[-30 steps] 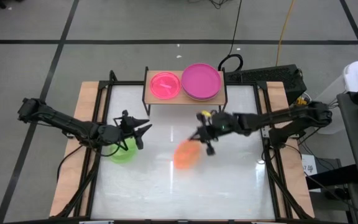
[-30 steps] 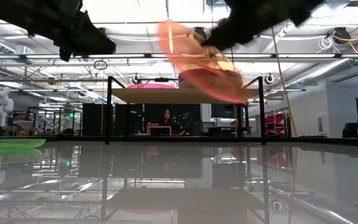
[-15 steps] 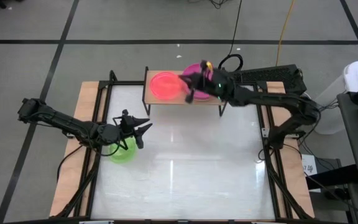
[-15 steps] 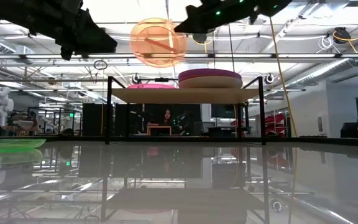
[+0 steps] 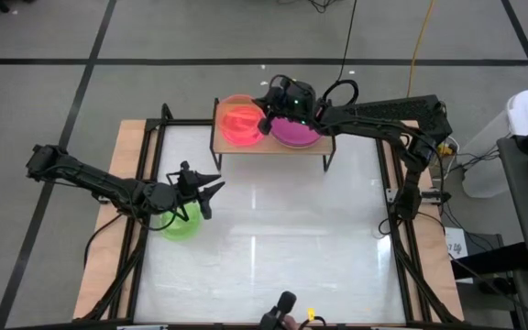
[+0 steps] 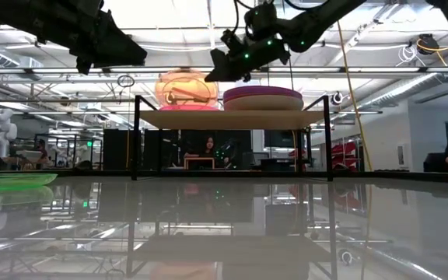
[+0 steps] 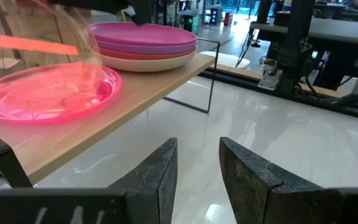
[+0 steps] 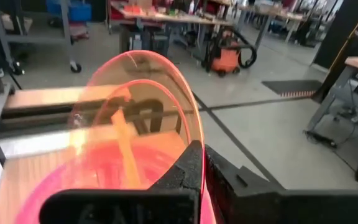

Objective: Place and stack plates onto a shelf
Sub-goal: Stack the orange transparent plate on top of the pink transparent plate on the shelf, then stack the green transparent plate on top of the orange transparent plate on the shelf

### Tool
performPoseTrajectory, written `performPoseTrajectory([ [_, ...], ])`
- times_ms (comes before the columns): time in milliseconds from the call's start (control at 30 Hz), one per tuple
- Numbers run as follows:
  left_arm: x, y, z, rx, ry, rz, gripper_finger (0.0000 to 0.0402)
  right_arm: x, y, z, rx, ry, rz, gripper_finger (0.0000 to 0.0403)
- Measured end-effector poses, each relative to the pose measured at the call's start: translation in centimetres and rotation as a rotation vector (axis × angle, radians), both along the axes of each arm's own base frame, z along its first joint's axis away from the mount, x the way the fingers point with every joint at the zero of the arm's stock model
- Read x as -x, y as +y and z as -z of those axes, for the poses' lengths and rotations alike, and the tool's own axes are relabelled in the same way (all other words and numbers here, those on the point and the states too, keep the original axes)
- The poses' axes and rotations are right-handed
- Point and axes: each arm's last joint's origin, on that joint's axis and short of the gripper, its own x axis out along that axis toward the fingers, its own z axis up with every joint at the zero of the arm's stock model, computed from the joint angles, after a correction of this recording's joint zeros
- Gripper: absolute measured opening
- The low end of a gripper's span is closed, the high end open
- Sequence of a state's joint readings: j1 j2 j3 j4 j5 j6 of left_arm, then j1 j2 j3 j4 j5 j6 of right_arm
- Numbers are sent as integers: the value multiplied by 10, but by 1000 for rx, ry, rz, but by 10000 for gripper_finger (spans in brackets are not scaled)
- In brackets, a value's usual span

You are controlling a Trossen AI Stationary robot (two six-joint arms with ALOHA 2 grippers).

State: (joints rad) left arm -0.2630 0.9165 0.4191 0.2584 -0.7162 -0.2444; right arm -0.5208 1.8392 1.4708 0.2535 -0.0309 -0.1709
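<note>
Right claw [image 5: 266, 120] pinches the orange plate [image 5: 237, 108] by its rim, tilted over the pink plate [image 5: 240, 128] on the shelf [image 5: 273, 147]. It looks thin, light, stiff and slick; an edge pinch is the only real hold. Magenta stack [image 5: 298, 133] sits beside it. Left claw [image 5: 207, 190] hangs slightly parted over the green plate [image 5: 182, 222], on the table [image 5: 273, 247] well in front of the shelf.

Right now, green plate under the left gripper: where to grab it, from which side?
Grip the green plate by its rim. It lies flat on the table, so only the edge offers purchase. The left gripper, fingers open, hovers beside it; the rim nearest that gripper looks the likeliest hold, one finger slid under.
</note>
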Motion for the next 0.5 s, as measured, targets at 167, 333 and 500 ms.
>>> performPoseTrajectory([
  [167, 0, 0, 0, 5, -1, 5, 124, 2, 0, -2, 3, -3, 3, 16],
  [333, 0, 0, 0, 16, -5, 7, 124, 4, 1, -5, 18, 9, 1, 61],
  [500, 0, 0, 0, 17, -6, 7, 124, 6, 2, -7, 21, 35, -3, 116],
])
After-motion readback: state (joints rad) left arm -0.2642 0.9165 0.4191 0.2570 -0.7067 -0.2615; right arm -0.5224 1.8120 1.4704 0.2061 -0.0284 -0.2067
